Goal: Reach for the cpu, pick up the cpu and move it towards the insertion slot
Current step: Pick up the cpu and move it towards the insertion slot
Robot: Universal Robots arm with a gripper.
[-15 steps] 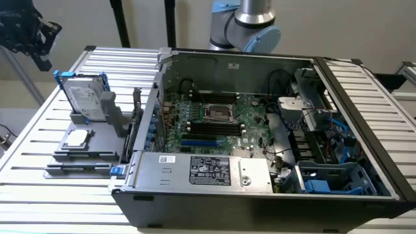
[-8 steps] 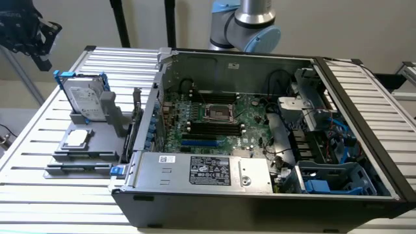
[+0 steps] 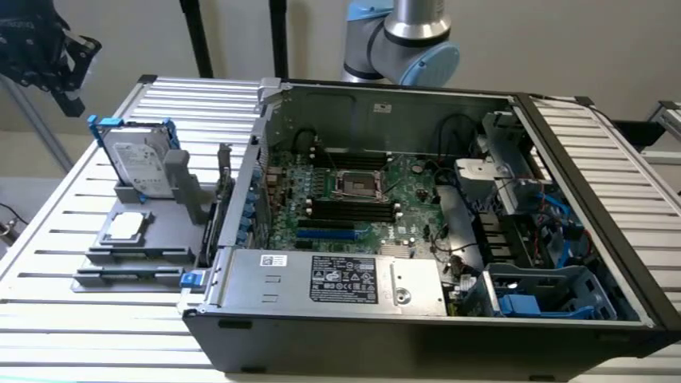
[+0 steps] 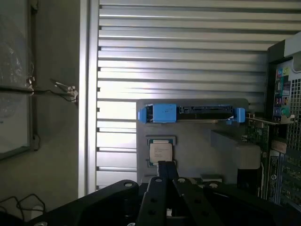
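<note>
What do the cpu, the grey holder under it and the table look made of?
The cpu: a shiny silver top that catches the light, likely bare metal. The grey holder: matte, even grey with no glare, probably plastic, though painted metal is possible. The table: ribbed silvery slats with bright reflections, likely aluminium.

The arm (image 3: 410, 36) runs out past the exterior view's upper edge. In the wrist view, the closed jaws of the gripper (image 4: 165, 165) cover one edge of the cpu (image 4: 160, 151), its markings too small to read. The power supply label (image 3: 346, 279) is likewise illegible. The computer case (image 4: 282, 117) is cut off at the wrist view's edge.
</note>
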